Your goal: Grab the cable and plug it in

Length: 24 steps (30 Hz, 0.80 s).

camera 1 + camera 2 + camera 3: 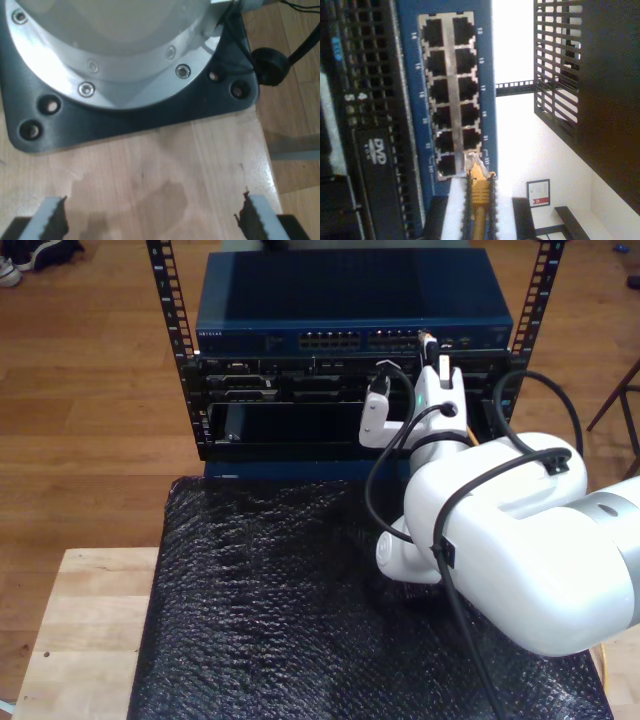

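Note:
The yellow-orange cable runs between the fingers of my second gripper, which is shut on it just behind the plug. Its clear plug points at the last ports in the blue switch; I cannot tell whether it is seated or only touching the port's mouth. In the exterior view my second gripper reaches up to the switch's port row, holding the cable there. My first gripper is open above bare wood, with nothing between its toothed pads.
The switch tops a black rack holding other units. A black bubble-wrap mat covers the wooden table. A black base plate with a silver flange lies ahead of my first gripper. Thick black cables loop around the white arm.

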{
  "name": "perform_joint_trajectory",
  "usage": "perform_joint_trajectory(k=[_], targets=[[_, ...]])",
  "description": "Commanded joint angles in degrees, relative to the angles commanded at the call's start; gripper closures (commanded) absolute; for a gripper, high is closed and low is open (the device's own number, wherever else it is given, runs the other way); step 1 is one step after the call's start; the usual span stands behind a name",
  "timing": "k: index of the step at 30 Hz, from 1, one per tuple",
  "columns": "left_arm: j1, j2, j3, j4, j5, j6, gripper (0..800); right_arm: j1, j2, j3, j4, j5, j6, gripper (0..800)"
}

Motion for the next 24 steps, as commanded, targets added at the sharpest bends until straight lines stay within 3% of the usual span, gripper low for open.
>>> perform_joint_trajectory(k=[24], targets=[[0.0,0.0,0.0,0.0,0.1,0.0,0,-0.3,1.1,-1.1,-1.1,0.2,-0.2,800]])
